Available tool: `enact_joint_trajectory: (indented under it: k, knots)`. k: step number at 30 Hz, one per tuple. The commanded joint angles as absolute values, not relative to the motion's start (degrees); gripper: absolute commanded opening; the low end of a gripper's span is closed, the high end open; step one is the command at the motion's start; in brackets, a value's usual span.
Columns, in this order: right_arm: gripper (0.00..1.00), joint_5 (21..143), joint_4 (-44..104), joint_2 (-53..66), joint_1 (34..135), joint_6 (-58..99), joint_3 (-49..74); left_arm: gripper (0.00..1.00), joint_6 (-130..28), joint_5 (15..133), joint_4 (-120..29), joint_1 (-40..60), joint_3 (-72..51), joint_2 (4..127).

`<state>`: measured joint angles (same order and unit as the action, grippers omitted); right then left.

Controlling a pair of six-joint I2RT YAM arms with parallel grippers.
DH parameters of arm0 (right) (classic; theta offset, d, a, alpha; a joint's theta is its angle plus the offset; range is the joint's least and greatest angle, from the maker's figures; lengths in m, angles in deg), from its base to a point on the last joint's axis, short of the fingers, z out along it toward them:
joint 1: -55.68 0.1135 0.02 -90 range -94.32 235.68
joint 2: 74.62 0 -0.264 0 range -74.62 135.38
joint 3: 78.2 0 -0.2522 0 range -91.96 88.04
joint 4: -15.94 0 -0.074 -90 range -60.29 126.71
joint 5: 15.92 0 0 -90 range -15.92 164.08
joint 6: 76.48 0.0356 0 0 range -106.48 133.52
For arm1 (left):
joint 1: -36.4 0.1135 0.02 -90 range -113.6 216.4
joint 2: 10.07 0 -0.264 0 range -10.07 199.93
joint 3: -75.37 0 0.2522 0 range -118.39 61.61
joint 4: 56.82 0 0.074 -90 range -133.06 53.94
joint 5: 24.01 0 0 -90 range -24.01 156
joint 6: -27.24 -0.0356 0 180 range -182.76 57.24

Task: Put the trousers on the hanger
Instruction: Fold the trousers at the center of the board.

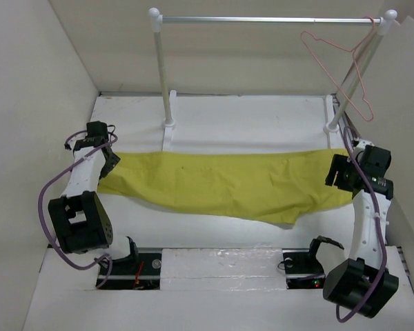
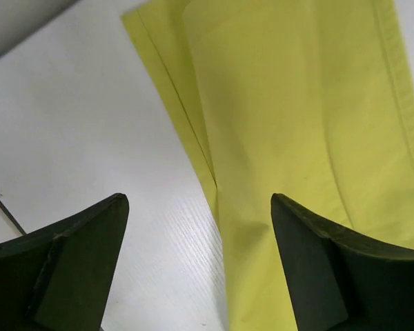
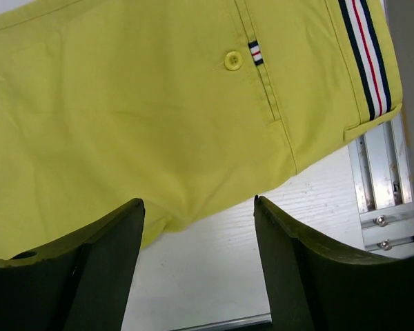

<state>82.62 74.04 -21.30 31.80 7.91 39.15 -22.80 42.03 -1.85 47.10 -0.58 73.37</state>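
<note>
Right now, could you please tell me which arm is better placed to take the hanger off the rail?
Probably the right. The hanger hangs at the rail's right end, just beyond the open right gripper; the left gripper sits at the trousers' far left end.

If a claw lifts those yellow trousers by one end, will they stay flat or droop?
Probably droop: the trousers lie in soft wrinkles and folds, like thin floppy cloth. They look light for their size. Pushed, they would likely bunch up rather than slide whole across the table.
</note>
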Motion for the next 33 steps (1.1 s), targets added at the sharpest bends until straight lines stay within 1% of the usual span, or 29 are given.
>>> enact_joint_trajectory:
  k: [1,2,4,5,6,7,8,9,10,11,12,14,15,16,17,19,23,24,25,26,27,28,29,30,33]
  knots:
    - [0.7,83.57,75.05,-21.18,33.09,5.52,34.79,0.82,-22.25,38.31,1.94,47.48,-4.56,69.13]
    - [0.7,85.14,75.32,-20.74,33.88,5.87,31.12,0.82,-22.16,38.83,1.94,47.48,-5.88,68.6]
    - [0.7,89.26,72.53,-19.34,35.98,5.52,28.37,0.8,-21.89,39.36,1.68,47.48,-6.77,67.63]
    - [0.69,95.9,70.51,-18.72,39.65,4.91,27.92,0.8,-21.98,39.45,0.28,47.48,-6.33,67.71]
    - [0.66,98.49,68.14,-18.11,42.38,5.17,28.62,0.77,-21.81,38.84,-0.17,47.48,-6.16,68.06]
    - [0.52,100.25,62.37,-17.84,45.63,5.78,29.84,0.75,-21.46,37.97,-0.69,47.48,-5.98,69.28]
    - [0.45,100.79,60.14,-17.4,53.15,6.74,31.16,0.74,-21.11,36.48,-2.26,47.48,-5.2,70.08]
    - [0.34,99.84,58.72,-16.96,56.88,7.01,33.09,0.74,-20.15,35.59,-2.54,48.0,-5.19,70.78]
    - [0.1,99.14,57.14,-14.96,60.39,7.1,33.8,0.73,-19.44,35.32,-2.54,48.61,-5.36,72.35]
    - [0.03,98.96,56.34,-13.98,67.04,6.32,34.24,0.74,-18.91,35.76,-3.24,49.49,-5.8,73.15]
    - [0.0,98.61,55.9,-12.93,70.24,5.79,34.42,0.74,-18.99,36.02,-3.94,51.59,-5.98,73.94]
    - [0.0,96.07,54.32,-11.43,76.04,5.61,34.34,0.75,-19.78,38.21,-6.57,53.88,-6.15,74.39]
    - [0.0,95.27,53.18,-11.16,81.21,5.78,34.51,0.76,-20.92,38.66,-7.37,55.29,-5.98,74.74]
    - [0.14,94.22,52.56,-10.81,83.35,6.22,34.25,0.77,-21.45,38.92,-8.16,55.3,-5.98,75.44]
    - [0.24,92.38,52.64,-9.76,84.85,6.05,33.99,0.78,-21.8,38.66,-8.78,55.3,-6.07,76.23]
    - [0.4,93.5,52.12,-8.18,87.41,5.35,33.29,0.79,-22.6,38.84,-8.87,55.3,-6.59,79.13]
    - [0.42,95.35,51.5,-4.57,89.69,4.29,31.09,0.8,-25.58,42.43,-12.38,55.3,-7.99,85.63]
    - [0.42,95.26,51.5,-3.61,90.31,4.03,30.47,0.77,-26.46,43.4,-13.08,55.3,-7.91,87.73]
    - [0.43,95.18,51.42,-3.17,90.83,3.85,29.86,0.76,-26.73,43.41,-13.44,55.3,-8.09,88.36]
    - [0.43,95.17,51.33,-2.81,91.97,3.33,28.98,0.73,-26.73,42.1,-13.36,54.78,-8.44,88.8]
    - [0.43,95.35,51.41,-2.29,91.98,2.89,28.54,0.45,-27.08,41.74,-13.35,54.77,-8.44,88.8]
    - [0.43,95.44,51.76,-1.5,92.85,2.54,28.36,0.24,-27.25,41.3,-13.09,54.25,-8.7,88.37]
    - [0.43,95.18,51.85,-1.06,93.38,1.92,28.27,0.07,-26.82,40.43,-11.26,54.25,-9.66,87.58]
    - [0.43,95.17,51.68,-0.7,93.39,1.74,28.71,0.0,-26.99,39.98,-10.37,54.25,-10.45,85.14]
    - [0.43,95.61,50.01,0.79,93.39,1.65,30.46,0.0,-28.31,36.48,-5.99,52.93,-15.01,79.08]
